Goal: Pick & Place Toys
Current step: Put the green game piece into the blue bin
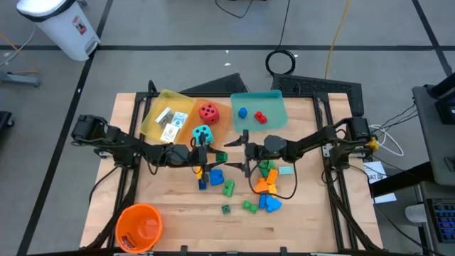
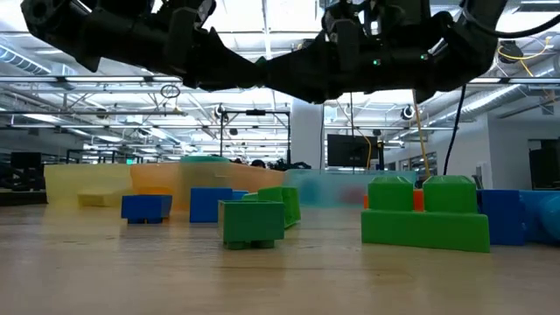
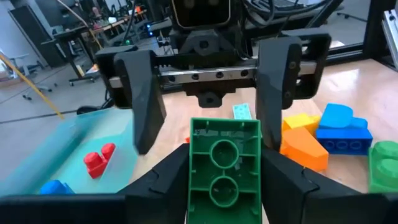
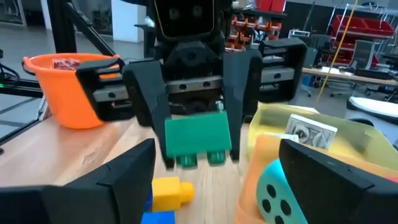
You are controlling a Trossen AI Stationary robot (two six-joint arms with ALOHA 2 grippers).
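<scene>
From above, you have both arms meeting over the middle of the surface (image 1: pixel 178 220), the left gripper (image 1: pixel 211 154) and the right gripper (image 1: pixel 240 151) facing each other just beside one another, with a green brick (image 1: pixel 220 157) between them; that looks like a hand-over in mid-air, probably so the brick can reach the teal tray (image 1: pixel 274 101) on the right arm's side. More bricks lie scattered below the arms, the red die (image 1: pixel 208 111) sits in the orange tray (image 1: pixel 222 124), and the orange bucket (image 1: pixel 138 226) stands at the near left corner. At surface level you see loose green and blue bricks resting on the wood, both arms hanging well above them. Through the left wrist camera, your left jaws are clamped on the green brick (image 3: pixel 224 169), studs-side hollow toward the lens, while the right gripper (image 3: pixel 211 99) waits ahead with its jaws apart on either side. The right wrist camera confirms it: the left gripper (image 4: pixel 198 140) presents the green brick (image 4: pixel 198 140) upside down, and the right jaws stand wide, not yet touching it.
</scene>
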